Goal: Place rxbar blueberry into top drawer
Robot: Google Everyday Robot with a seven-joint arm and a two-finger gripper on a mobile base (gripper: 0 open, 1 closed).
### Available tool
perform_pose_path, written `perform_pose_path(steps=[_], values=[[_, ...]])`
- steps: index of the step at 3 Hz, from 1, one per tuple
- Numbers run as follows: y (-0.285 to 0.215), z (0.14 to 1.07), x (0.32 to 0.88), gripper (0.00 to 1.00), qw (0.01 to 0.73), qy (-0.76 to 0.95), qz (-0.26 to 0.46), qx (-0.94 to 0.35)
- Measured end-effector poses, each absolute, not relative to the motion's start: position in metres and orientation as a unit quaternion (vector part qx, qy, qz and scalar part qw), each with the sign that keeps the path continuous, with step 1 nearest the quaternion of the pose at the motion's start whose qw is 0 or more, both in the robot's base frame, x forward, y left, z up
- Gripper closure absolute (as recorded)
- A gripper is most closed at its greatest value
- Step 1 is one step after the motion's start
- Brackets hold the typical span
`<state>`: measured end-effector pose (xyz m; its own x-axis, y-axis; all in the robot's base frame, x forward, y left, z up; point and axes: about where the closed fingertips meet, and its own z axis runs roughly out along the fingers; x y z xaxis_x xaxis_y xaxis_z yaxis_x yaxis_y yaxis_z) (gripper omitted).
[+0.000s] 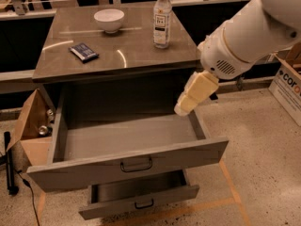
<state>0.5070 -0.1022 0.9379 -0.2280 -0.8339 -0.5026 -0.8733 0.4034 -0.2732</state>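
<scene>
The rxbar blueberry [84,52], a flat dark navy bar, lies on the left part of the grey cabinet top [127,60]. The top drawer [127,140] is pulled wide open below it and is empty, with a dark bail handle [136,164] on its front panel. My gripper [187,103], with cream-coloured fingers pointing down, hangs over the drawer's right rear corner, far right of the bar. It holds nothing. My white arm [244,36] reaches in from the upper right.
A white bowl [109,20] and a clear water bottle [162,19] stand at the back of the cabinet top. A smaller drawer [141,199] is partly open below. A cardboard box [33,121] with cans sits left, another box [288,86] at the right.
</scene>
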Motion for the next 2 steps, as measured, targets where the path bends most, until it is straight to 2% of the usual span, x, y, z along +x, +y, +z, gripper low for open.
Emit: perform_pose_path(steps=[1,2], values=[[-0.0542,0.9169,0.5381,0.0,0.317,0.793,0.036,-0.519],[-0.0487,0.9175,0.5455,0.0,0.323,0.811,0.039,-0.485]])
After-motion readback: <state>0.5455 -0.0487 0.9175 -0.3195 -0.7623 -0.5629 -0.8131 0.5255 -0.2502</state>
